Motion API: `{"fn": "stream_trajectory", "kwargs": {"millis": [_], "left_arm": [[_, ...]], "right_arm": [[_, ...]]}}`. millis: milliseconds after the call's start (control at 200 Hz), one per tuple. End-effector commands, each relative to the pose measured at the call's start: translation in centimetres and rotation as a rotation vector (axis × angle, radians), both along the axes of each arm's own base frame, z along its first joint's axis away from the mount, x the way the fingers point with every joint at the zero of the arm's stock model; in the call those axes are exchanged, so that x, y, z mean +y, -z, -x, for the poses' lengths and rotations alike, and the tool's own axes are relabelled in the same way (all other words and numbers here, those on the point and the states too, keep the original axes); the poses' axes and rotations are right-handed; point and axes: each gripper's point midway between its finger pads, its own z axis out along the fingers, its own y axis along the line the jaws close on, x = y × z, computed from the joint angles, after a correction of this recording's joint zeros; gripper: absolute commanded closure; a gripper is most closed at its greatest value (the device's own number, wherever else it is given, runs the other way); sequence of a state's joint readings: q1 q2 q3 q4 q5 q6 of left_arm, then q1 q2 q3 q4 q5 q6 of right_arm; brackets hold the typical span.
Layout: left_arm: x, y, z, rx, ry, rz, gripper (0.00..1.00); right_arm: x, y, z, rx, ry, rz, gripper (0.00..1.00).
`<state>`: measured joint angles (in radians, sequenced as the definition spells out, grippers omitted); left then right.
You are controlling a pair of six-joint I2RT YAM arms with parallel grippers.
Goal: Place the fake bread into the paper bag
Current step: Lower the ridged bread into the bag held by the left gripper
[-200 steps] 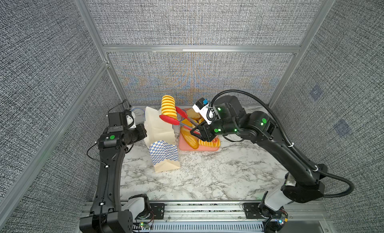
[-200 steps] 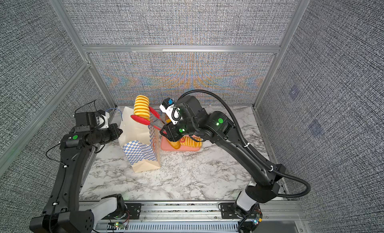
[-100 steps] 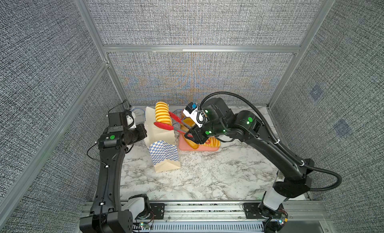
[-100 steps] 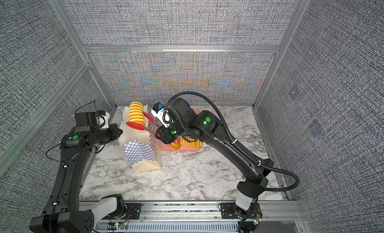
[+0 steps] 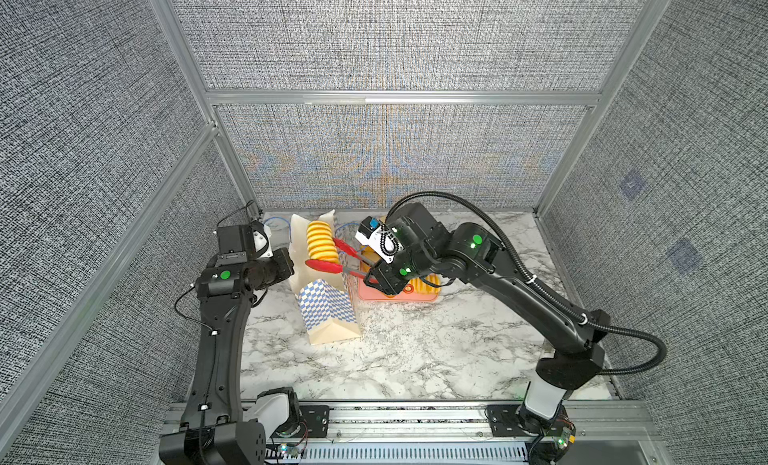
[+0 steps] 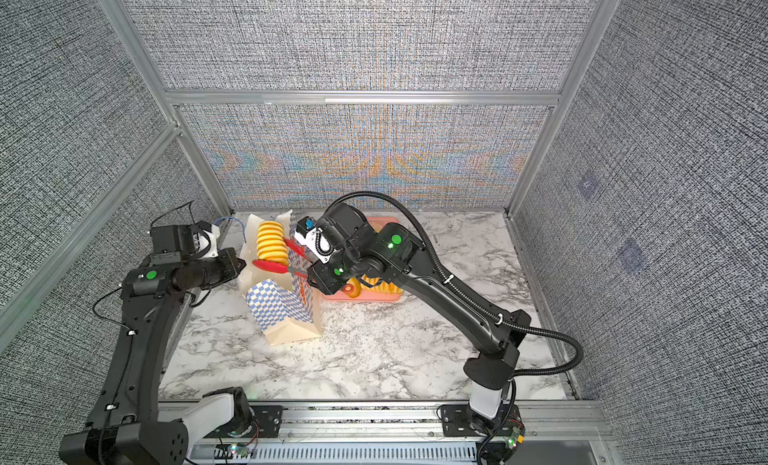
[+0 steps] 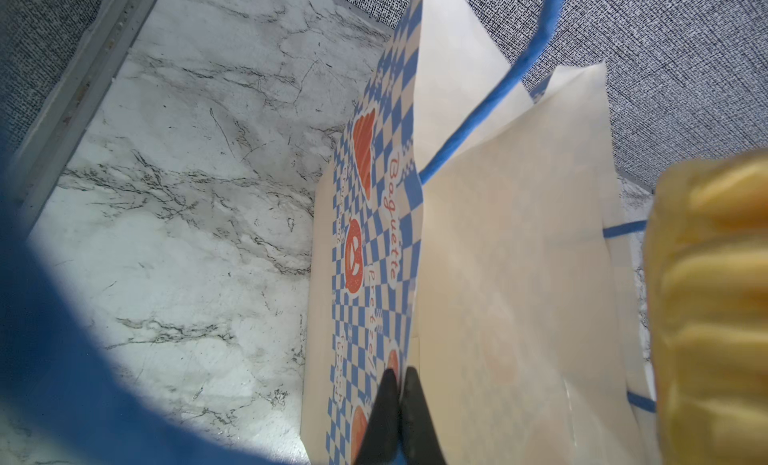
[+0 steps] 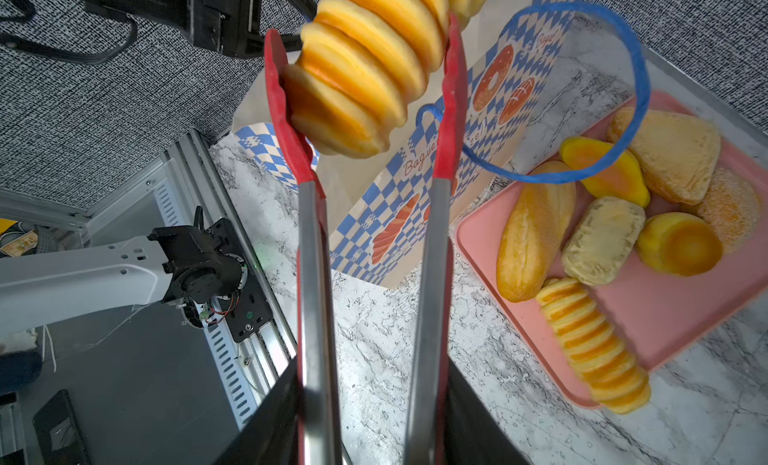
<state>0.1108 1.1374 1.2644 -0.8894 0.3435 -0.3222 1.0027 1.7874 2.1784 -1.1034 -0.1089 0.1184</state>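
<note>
The paper bag (image 5: 328, 313) (image 6: 282, 313) stands open at the back left of the marble table. My left gripper (image 7: 401, 375) (image 5: 291, 267) is shut on its near rim (image 7: 498, 234). My right gripper (image 8: 372, 371) (image 5: 376, 278) (image 6: 318, 276) is shut on the red tongs (image 8: 311, 255) (image 5: 332, 265). The tongs pinch a ridged striped roll (image 8: 361, 68) (image 5: 320, 242) (image 6: 272, 245) (image 7: 715, 296) over the bag's mouth. More fake bread lies on the tray: a long loaf (image 8: 532, 230), a second striped roll (image 8: 594, 346), a triangular piece (image 8: 673, 151) and a round bun (image 8: 681, 242).
The pink tray (image 8: 665, 317) (image 5: 399, 297) (image 6: 365, 299) sits right beside the bag, under my right wrist. A blue cord handle (image 8: 636, 80) loops above the tray's bread. Mesh walls close in the back and sides; the rail frame runs along the front.
My right gripper has carried the tongs and striped roll leftward and lower, from higher above the bag to close over its mouth. The left arm has stayed put.
</note>
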Motion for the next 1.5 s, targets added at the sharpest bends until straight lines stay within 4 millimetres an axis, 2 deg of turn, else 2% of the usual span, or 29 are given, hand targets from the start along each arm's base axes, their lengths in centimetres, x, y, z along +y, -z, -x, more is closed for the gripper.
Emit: {"fn": "stream_trajectory", "kwargs": {"millis": [0, 255, 440, 695, 1025, 1146, 1496], "left_arm": [[-0.2, -0.4, -0.4, -0.021, 0.015, 0.008, 1.0], [-0.3, -0.4, -0.4, -0.022, 0.017, 0.007, 1.0], [-0.3, -0.2, -0.3, -0.019, 0.02, 0.009, 1.0], [-0.3, -0.2, -0.3, -0.018, 0.021, 0.009, 1.0], [-0.3, -0.2, -0.3, -0.018, 0.022, 0.009, 1.0], [-0.3, -0.3, -0.3, -0.021, 0.024, 0.007, 1.0], [-0.4, -0.4, -0.4, -0.024, 0.024, 0.01, 1.0]], "right_arm": [[0.1, -0.6, -0.2, -0.042, -0.001, -0.002, 0.52], [-0.5, -3.3, 0.0, -0.091, 0.012, -0.053, 0.52], [-0.3, -4.2, 0.4, -0.106, 0.004, -0.071, 0.52], [0.9, -2.3, -0.1, -0.08, -0.012, -0.033, 0.52], [1.1, -0.6, -0.8, -0.072, 0.003, 0.03, 0.52], [1.1, -0.3, -0.9, -0.072, 0.005, 0.04, 0.51], [0.8, -0.6, -0.9, -0.08, 0.013, 0.034, 0.41]]}}
